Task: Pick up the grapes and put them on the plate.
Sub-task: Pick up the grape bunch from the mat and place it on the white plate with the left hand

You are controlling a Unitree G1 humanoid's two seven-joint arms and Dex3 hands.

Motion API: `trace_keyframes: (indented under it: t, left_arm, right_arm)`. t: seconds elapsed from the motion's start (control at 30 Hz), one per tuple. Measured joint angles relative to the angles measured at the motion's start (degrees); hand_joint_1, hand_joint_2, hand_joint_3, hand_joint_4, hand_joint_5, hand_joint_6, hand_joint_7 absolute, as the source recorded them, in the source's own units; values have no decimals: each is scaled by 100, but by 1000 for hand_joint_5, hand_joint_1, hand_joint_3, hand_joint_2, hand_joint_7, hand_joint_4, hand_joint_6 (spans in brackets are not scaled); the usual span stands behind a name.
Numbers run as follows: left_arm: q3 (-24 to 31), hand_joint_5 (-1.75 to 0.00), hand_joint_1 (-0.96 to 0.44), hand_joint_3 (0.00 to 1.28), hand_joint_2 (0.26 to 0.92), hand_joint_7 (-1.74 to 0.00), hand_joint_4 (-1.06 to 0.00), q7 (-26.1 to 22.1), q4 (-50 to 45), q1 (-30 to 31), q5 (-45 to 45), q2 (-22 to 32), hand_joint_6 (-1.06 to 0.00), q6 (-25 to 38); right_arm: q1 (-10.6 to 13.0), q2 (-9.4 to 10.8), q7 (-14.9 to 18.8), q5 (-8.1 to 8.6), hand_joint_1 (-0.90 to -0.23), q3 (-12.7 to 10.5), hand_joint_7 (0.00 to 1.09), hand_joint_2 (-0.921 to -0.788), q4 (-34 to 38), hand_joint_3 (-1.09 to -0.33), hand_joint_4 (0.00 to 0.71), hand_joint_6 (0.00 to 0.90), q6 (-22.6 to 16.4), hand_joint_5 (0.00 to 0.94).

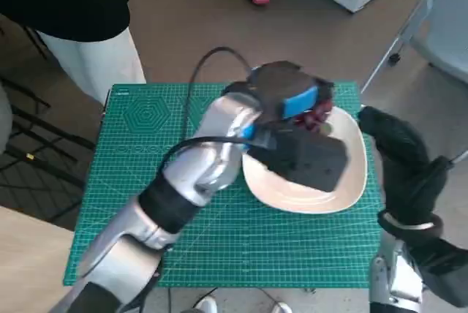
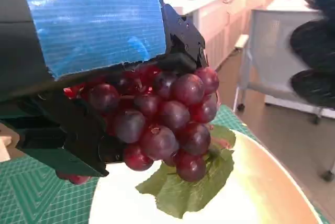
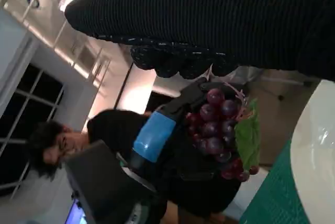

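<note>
Task object: the grapes (image 2: 162, 116), a dark red bunch with a green leaf (image 2: 191, 185) hanging under it.
Location of grapes: held in the air over the plate (image 1: 351, 181), toward its far rim in the head view. The leaf tip hangs clear above the plate surface, not touching it.
Left hand (image 1: 292, 119): grasping the grapes. Its black fingers close round the top and side of the bunch, and the blue-taped back faces up.
Right hand (image 1: 398, 156): gloved, beside the plate's right edge and raised off the mat. It holds nothing visible; whether its fingers are spread or curled cannot be told.
Key relation: the grapes are held between the fingers of the left hand, which points sideways, with the plate directly beneath them. The bunch's long axis runs downward from the fingers to the leaf.
Nearer hand: the left hand, already on the bunch. The right hand stands apart from the grapes, just beside the plate.
Step in hand (judgement): final lowering and release. The pick-up is done; the placing is not yet done.
Next move (judgement): a short downward travel, then an opening of the fingers. No sideways shift appears necessary.
Risk (judgement): the bunch sits near the far rim, so loose grapes may roll off onto the green mat (image 1: 146, 181).
Surroundings: a person (image 3: 52, 145) shows behind the grapes in the right wrist view.
</note>
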Motion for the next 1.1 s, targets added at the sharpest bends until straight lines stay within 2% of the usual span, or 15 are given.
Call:
trace_keyframes:
  t: [0.27, 0.5, 0.73, 0.97, 1.1]
  left_arm:
    - [-81, -1467, 353, 262, 920, -445, -469, -35, 306, -134, -16, -129, -605, -101]
    - [-90, -1523, 351, 320, 911, -322, -423, -29, 577, -169, -64, -217, -635, -247]
    - [-92, -1553, 349, 343, 912, -281, -393, 17, 755, -210, -70, -231, -644, -335]
    - [-88, -1490, 350, 282, 920, -258, -446, 95, 940, -251, -91, -259, -649, -337]
    - [-69, -1447, 351, 245, 921, -204, -485, 132, 946, -249, -181, -271, -603, -356]
  right_arm:
    - [83, 26, -232, -88, -648, 12, 278, -921, -84, -738, 345, 47, -63, 3]
    - [92, 45, -328, -169, -647, 44, 268, -921, -91, -740, 344, 50, -70, 2]
    - [92, 51, -380, -232, -646, 68, 259, -921, -89, -746, 344, 56, -124, 1]
    - [92, 57, -404, -271, -645, 95, 251, -921, -57, -752, 343, 59, -151, 1]
    - [91, 58, -433, -275, -645, 110, 247, -921, -29, -753, 342, 61, -160, 0]
